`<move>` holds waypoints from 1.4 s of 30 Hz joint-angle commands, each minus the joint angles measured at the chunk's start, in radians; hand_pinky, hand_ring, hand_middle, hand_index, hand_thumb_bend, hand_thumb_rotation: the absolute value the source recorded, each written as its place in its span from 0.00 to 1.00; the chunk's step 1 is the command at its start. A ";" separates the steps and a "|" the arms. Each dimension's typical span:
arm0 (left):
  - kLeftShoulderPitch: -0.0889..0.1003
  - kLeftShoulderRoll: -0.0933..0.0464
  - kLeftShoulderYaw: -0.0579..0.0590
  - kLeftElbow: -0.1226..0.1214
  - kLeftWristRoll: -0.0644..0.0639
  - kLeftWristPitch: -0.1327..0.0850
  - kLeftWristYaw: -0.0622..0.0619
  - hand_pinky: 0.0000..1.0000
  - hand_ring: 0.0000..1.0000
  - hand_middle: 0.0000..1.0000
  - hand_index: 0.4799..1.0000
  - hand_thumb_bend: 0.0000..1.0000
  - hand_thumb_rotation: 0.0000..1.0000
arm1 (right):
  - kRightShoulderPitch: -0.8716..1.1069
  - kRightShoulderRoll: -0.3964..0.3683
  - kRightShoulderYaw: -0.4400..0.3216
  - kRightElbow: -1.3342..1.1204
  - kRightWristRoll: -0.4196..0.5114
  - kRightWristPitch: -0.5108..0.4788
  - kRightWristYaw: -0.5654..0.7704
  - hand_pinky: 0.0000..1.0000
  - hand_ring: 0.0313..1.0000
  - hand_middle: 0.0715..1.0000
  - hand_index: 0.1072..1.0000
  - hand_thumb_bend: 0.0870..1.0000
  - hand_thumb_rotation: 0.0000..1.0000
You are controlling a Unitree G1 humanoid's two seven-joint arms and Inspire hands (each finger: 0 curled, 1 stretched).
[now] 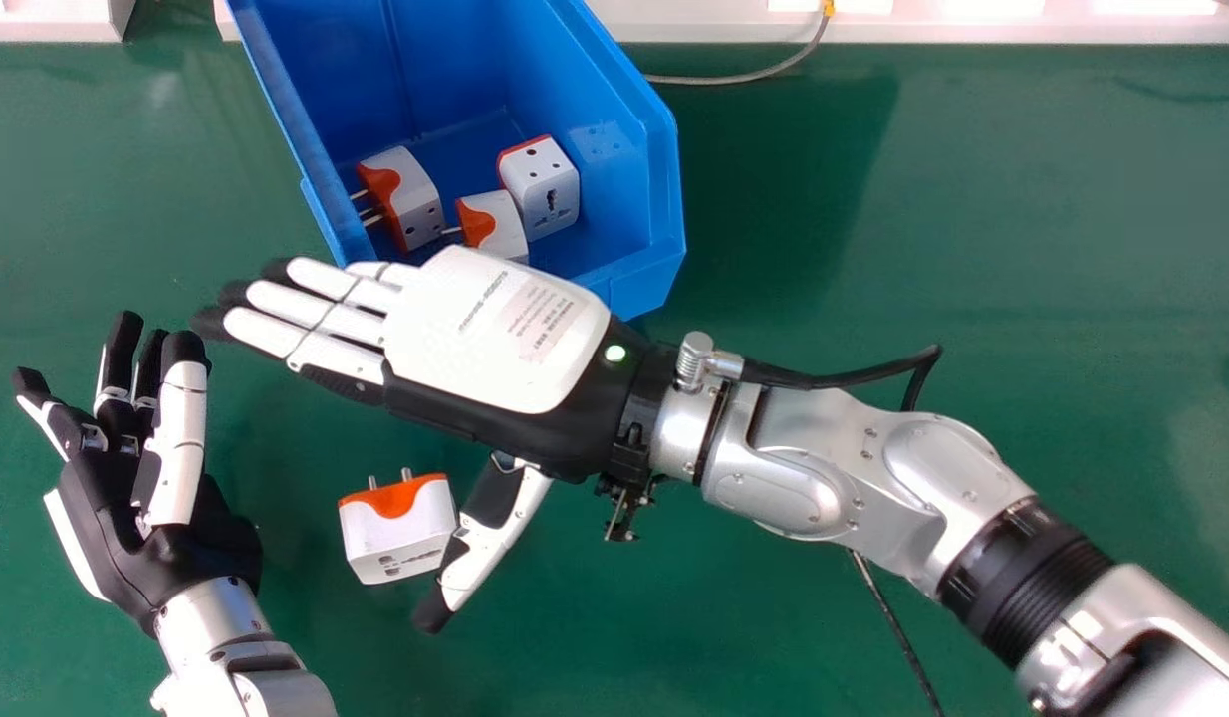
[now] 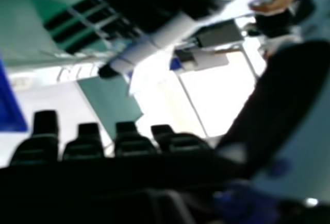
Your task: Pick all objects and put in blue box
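Blue box (image 1: pixel 610 149) w/ 3 wht adapters (image 1: pixel 550 194) inside, 4th adapter (image 1: pixel 400 538) on table (image 1: pixel 1023 219), R hand (image 1: pixel 500 329) + L hand (image 1: pixel 126 528) fingers outstretched

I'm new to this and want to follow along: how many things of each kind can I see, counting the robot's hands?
Plug adapters: 4 visible
Blue box: 1
Robot hands, left hand and right hand: 2
Total: 7
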 commanded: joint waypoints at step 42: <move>0.013 0.002 0.016 -0.031 -0.041 0.006 -0.031 0.83 0.86 0.86 0.69 0.69 0.09 | -0.132 0.276 0.308 0.567 -0.217 0.136 -0.070 0.68 0.87 0.90 0.70 0.74 0.02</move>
